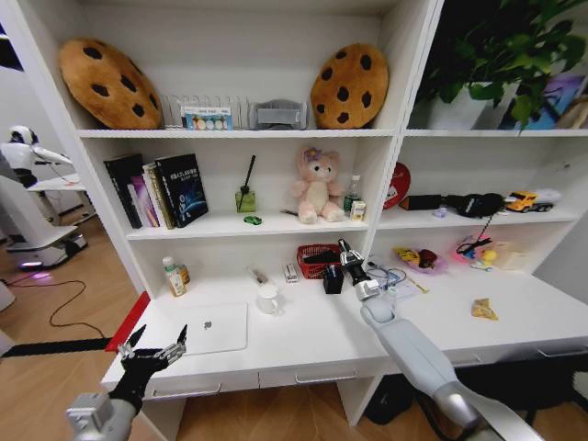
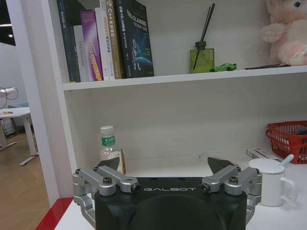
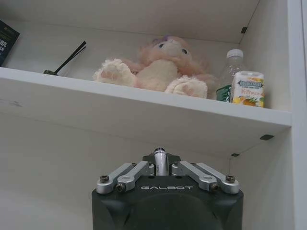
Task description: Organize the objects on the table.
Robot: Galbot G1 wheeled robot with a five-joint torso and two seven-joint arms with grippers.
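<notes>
1. The right end effector [image 1: 346, 250] is raised above the back of the surface [image 1: 303, 344], just in front of the red basket [image 1: 317, 260]. It is closed on a slim pen [image 3: 160, 162], whose tip is seen standing up between the fingers in the right wrist view.
2. The left end effector [image 1: 154, 346] is held at the surface's front left corner, its fingers spread wide with nothing between them.
3. The laptop [image 1: 211, 329] is seen lying closed near the front left edge, with the white mug [image 1: 267, 299] just behind its far right corner.
4. A small bottle [image 1: 172, 277] is left standing at the back left, against the shelving.
5. A yellow packet [image 1: 483, 310] is left lying alone toward the right end of the surface, and loose clutter is piled at the back right.
6. Progress is judged to be early: one pen is in hand, while the laptop, bottle, packet and clutter are yet to be sorted.
</notes>
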